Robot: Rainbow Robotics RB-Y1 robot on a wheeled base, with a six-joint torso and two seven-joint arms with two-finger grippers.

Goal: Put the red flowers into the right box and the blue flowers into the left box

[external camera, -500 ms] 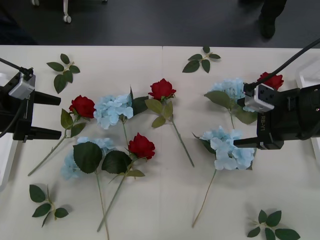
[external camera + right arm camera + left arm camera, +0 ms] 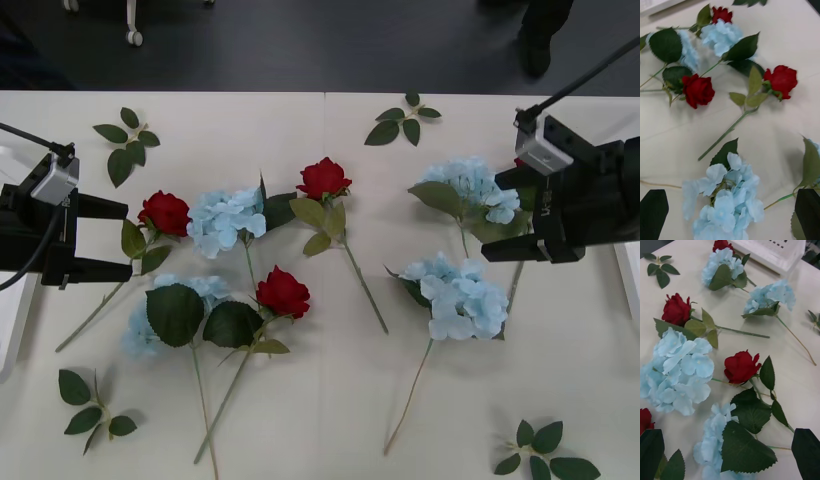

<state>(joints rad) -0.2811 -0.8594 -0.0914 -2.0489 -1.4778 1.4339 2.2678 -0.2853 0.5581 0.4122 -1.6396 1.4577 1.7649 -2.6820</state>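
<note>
No flower has been boxed yet: all visible flowers lie loose on the table [image 2: 330, 420]. The left gripper [image 2: 105, 238] sits at the table's left edge with its jaws apart and empty, next to the red flower [image 2: 165, 212] nearest that edge. The right gripper [image 2: 515, 215] sits over the right side of the table, jaws apart and empty, just beside two blue flowers [image 2: 462, 296] and partly covering the stem area there. Three red flowers show in the middle and left of the table, and a fourth red bloom [image 2: 723, 245] lies toward the right edge, next to the right box [image 2: 771, 251]. The left box [image 2: 12, 315] shows as a white rim at the left edge. Risks from here: blooms, leaves and stems overlap, so jaws closing on one stem could catch a neighbouring leaf or drag a second flower along. The thin stems lie flat on the table, so a shallow grasp is likely to slip. The loose leaf sprigs [image 2: 130, 140] could be picked by mistake. Each arm is nearest the colour meant for the opposite box, so long carries risk a dropped stem.
</note>
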